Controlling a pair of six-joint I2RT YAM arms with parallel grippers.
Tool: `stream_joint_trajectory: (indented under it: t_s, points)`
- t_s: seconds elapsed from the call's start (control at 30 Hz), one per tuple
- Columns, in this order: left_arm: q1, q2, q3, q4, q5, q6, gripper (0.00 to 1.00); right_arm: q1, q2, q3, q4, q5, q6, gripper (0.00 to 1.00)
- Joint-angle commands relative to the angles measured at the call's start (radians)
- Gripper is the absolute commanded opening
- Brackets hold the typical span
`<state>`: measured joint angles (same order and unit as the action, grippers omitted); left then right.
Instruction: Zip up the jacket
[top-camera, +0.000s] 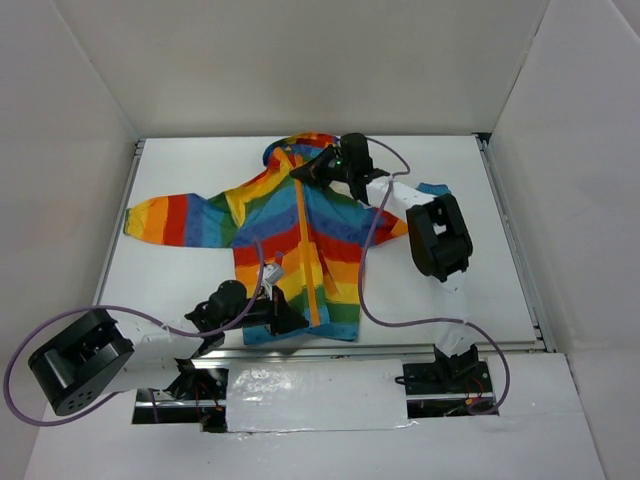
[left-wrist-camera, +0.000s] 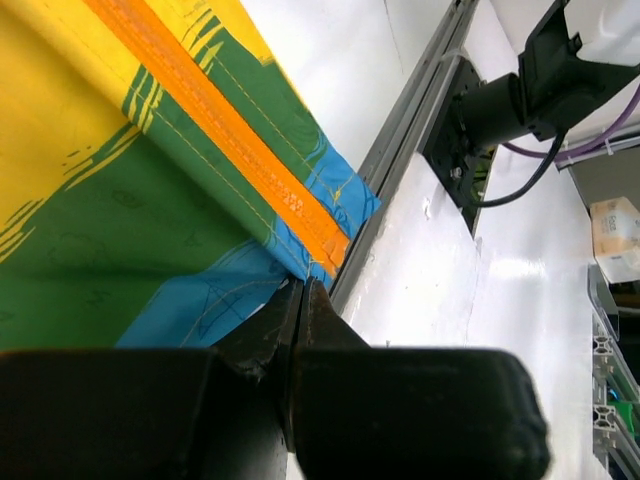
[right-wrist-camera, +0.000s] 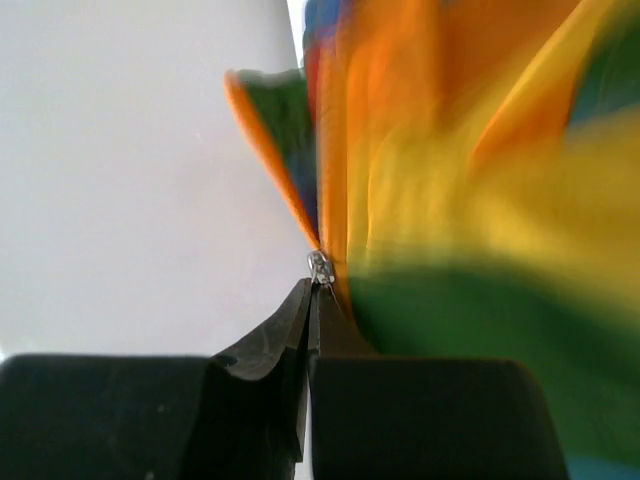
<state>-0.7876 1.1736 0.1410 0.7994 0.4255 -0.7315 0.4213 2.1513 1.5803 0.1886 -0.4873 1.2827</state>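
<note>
The rainbow-striped jacket (top-camera: 290, 235) is spread on the white table, its front lifted by both grippers, hood at the far side, hem toward me. Its orange zipper (top-camera: 308, 250) runs closed from hem to collar. My left gripper (top-camera: 292, 322) is shut on the blue bottom hem beside the zipper's lower end; the left wrist view shows the jaws pinching the blue hem corner (left-wrist-camera: 300, 265) next to the orange zipper tape (left-wrist-camera: 230, 150). My right gripper (top-camera: 310, 170) is at the collar, shut on the small silver zipper pull (right-wrist-camera: 320, 266), with the jacket (right-wrist-camera: 480, 200) blurred beyond it.
The table's metal edge rail (left-wrist-camera: 400, 150) runs right beside the hem. The right arm's base and cable (left-wrist-camera: 520, 100) sit beyond it. White walls enclose the table. The left sleeve (top-camera: 165, 218) stretches left; a purple cable (top-camera: 370, 270) loops over the jacket's right side.
</note>
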Motion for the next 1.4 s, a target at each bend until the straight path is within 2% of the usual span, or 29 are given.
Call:
stream_joint_trajectory:
  t_s: [0.0,0.1,0.2,0.33,0.5,0.57,0.6,0.63,0.67,0.7,0.8,0.87,0.9,0.93,0.97,1.0,1.03,1.1,1.13,1.17,1.2,1.23,1.27,1.3,1.33,1.37]
  points:
    - [-0.029,0.021,-0.018,0.018,0.105,0.004,0.00,-0.073,0.147,0.299,-0.006,0.050,-0.063,0.00]
    - [-0.032,0.034,-0.009,0.011,0.101,0.010,0.00,-0.105,0.278,0.534,-0.011,0.032,-0.132,0.00]
    - [-0.035,0.031,-0.012,0.003,0.096,0.010,0.00,-0.134,0.315,0.676,-0.021,0.046,-0.210,0.00]
    - [-0.036,0.027,-0.015,-0.002,0.087,0.012,0.00,-0.165,0.295,0.739,-0.038,0.058,-0.249,0.00]
    - [-0.036,0.032,0.005,-0.040,0.044,0.017,0.00,-0.180,0.256,0.742,-0.071,0.018,-0.350,0.00]
    - [-0.036,0.024,0.032,-0.083,0.004,0.015,0.00,-0.179,0.248,0.719,-0.075,-0.006,-0.364,0.13]
    - [-0.036,0.009,0.043,-0.151,-0.046,0.011,0.03,-0.180,0.242,0.712,-0.077,-0.032,-0.370,0.37]
    - [-0.036,0.001,0.058,-0.185,-0.068,0.009,0.10,-0.182,0.240,0.708,-0.084,-0.042,-0.373,0.47]
    - [-0.036,-0.009,0.084,-0.215,-0.083,0.012,0.20,-0.182,0.233,0.713,-0.095,-0.053,-0.387,0.52]
    - [-0.036,-0.025,0.103,-0.292,-0.100,0.011,0.42,-0.182,0.226,0.716,-0.106,-0.054,-0.394,0.57]
    - [-0.036,-0.118,0.173,-0.473,-0.207,0.001,0.75,-0.197,0.182,0.739,-0.161,-0.062,-0.421,0.68]
    - [-0.036,-0.205,0.254,-0.584,-0.309,-0.018,0.88,-0.217,0.130,0.765,-0.208,-0.068,-0.434,0.73]
    - [-0.035,-0.256,0.293,-0.651,-0.348,-0.026,0.90,-0.226,0.108,0.779,-0.257,-0.066,-0.444,0.80]
    - [-0.036,-0.275,0.377,-0.798,-0.428,-0.040,0.93,-0.233,0.092,0.818,-0.293,-0.063,-0.456,0.89]
    - [-0.036,-0.294,0.423,-0.883,-0.489,-0.077,0.99,-0.249,0.047,0.836,-0.329,-0.059,-0.495,1.00]
    - [-0.036,-0.313,0.469,-0.958,-0.543,-0.092,0.99,-0.259,0.020,0.849,-0.409,-0.044,-0.519,1.00]
    - [-0.035,-0.315,0.574,-1.105,-0.600,-0.103,0.99,-0.263,-0.011,0.851,-0.463,-0.024,-0.542,1.00]
    - [-0.032,-0.301,0.691,-1.263,-0.785,-0.140,0.99,-0.274,-0.154,0.807,-0.619,0.072,-0.646,1.00]
    - [-0.030,-0.296,0.803,-1.404,-0.912,-0.169,0.99,-0.271,-0.289,0.700,-0.662,0.117,-0.725,1.00]
    - [-0.027,-0.293,0.856,-1.460,-0.973,-0.181,0.99,-0.271,-0.363,0.623,-0.685,0.154,-0.749,1.00]
    - [-0.022,-0.296,0.897,-1.512,-1.025,-0.195,0.99,-0.273,-0.452,0.524,-0.690,0.174,-0.770,1.00]
    - [-0.007,-0.302,0.973,-1.593,-1.072,-0.219,0.99,-0.273,-0.622,0.331,-0.684,0.203,-0.799,1.00]
    - [0.007,-0.316,1.009,-1.624,-1.144,-0.229,0.99,-0.271,-0.701,0.248,-0.678,0.210,-0.809,1.00]
    - [0.020,-0.324,1.076,-1.658,-1.169,-0.233,0.99,-0.269,-0.784,0.083,-0.669,0.219,-0.818,1.00]
    - [0.037,-0.334,1.107,-1.701,-1.197,-0.218,0.99,-0.273,-0.936,0.013,-0.664,0.230,-0.822,1.00]
    - [0.042,-0.350,1.135,-1.724,-1.255,-0.206,0.99,-0.270,-1.008,-0.049,-0.669,0.230,-0.827,1.00]
